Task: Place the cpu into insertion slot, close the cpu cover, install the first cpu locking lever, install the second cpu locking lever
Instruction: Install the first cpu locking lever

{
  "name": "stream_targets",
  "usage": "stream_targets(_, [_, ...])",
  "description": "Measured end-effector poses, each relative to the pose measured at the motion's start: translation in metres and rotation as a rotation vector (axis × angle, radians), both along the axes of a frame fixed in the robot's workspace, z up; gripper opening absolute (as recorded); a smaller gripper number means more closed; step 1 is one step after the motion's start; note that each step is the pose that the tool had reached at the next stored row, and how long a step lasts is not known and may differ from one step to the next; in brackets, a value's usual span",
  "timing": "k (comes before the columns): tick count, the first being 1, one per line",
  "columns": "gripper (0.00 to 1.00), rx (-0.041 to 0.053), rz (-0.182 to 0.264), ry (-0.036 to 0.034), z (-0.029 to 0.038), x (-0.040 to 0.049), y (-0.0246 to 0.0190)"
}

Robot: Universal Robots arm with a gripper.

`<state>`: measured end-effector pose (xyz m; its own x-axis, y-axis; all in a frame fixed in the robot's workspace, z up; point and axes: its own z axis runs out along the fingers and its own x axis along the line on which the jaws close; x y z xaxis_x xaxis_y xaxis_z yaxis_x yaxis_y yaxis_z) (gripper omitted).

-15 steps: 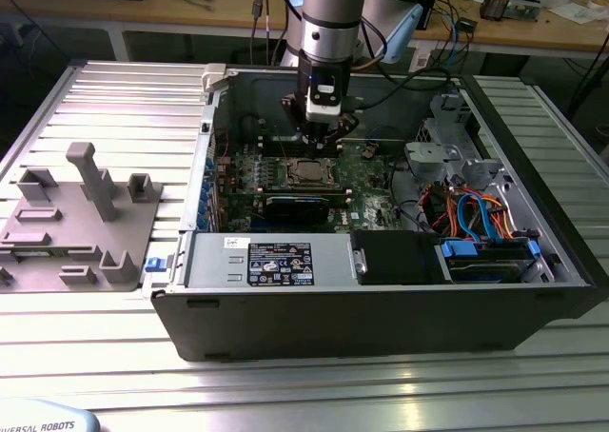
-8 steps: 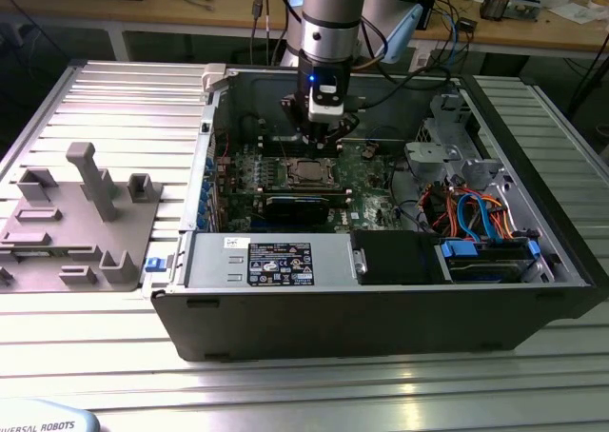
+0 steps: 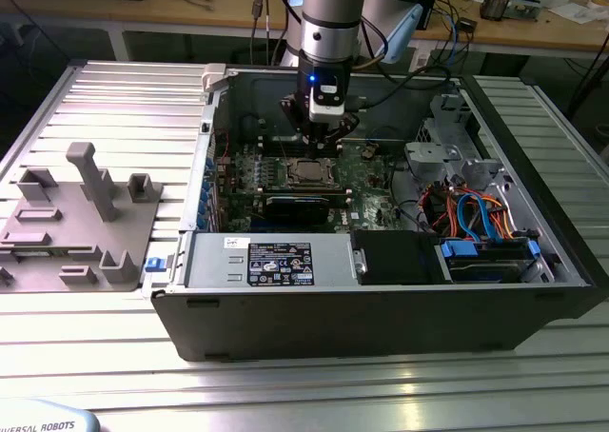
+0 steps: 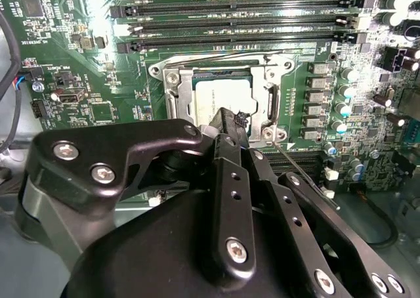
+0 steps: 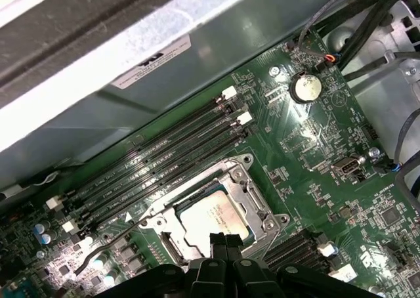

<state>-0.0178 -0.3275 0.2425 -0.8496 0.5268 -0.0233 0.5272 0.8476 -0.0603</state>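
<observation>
1. One robot arm reaches into an open computer case (image 3: 285, 308) in the exterior view. Its gripper (image 3: 324, 145) hangs just above the cpu (image 3: 306, 172), which lies on the green board (image 3: 371, 166).
2. In the second wrist view, the fingers are pressed together with nothing between them, their tips over one edge of the cpu. The cpu sits flat in the insertion slot (image 4: 157, 69), framed by the lowered cpu cover (image 4: 184, 98).
3. In the first wrist view, a thin wire lever (image 5: 98, 250) juts out beside the socket, unlatched. The chip is probably light, stiff and fragile, and its edges look like the safest hold.
</observation>
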Motion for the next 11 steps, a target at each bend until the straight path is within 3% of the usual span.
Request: stream_targets(11, [0.11, 0.0000, 0.020, 0.0001, 0.0000, 0.0000, 0.0000])
